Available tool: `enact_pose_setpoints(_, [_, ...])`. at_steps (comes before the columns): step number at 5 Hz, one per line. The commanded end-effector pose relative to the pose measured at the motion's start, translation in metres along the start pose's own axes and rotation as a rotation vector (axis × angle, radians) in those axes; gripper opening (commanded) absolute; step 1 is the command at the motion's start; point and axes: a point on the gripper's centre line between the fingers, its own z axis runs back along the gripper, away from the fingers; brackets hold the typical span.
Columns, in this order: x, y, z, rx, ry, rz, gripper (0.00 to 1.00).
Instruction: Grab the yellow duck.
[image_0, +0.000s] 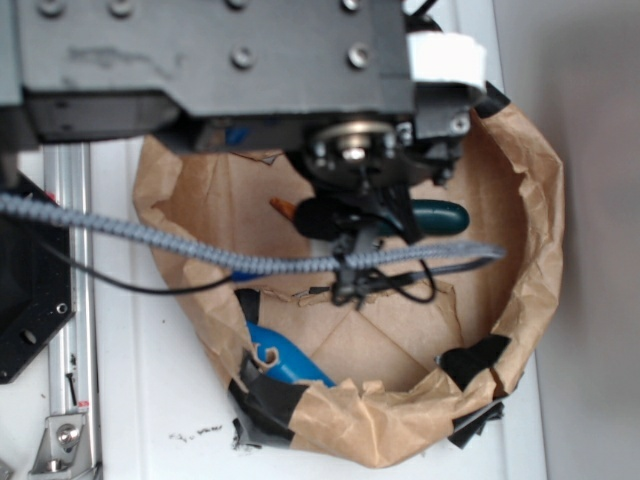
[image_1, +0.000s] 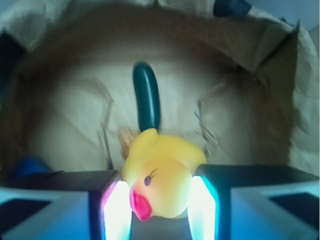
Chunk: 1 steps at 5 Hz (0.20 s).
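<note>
- Two fingers (image_1: 118, 210) flank the duck (image_1: 160, 175) at lower centre of the wrist view; gripper (image_1: 160, 212) looks clenched on it.
- Squeeze gently; rubber may slip.

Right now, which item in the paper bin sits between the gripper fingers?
The yellow duck, bright yellow with a pink-red beak, flanked by both fingers. The dark teal object lies farther back.

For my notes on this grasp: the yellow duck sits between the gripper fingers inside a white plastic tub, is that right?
Not quite. The yellow duck does sit between the gripper fingers, but the container is a crumpled brown paper bag, not a white plastic tub. The wrist view shows this; the exterior view confirms the paper walls.
</note>
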Motion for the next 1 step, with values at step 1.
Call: enact_pose_setpoints(1, [-0.0069,0.0062,-0.0034,-0.042,-0.037,0.124,0.00])
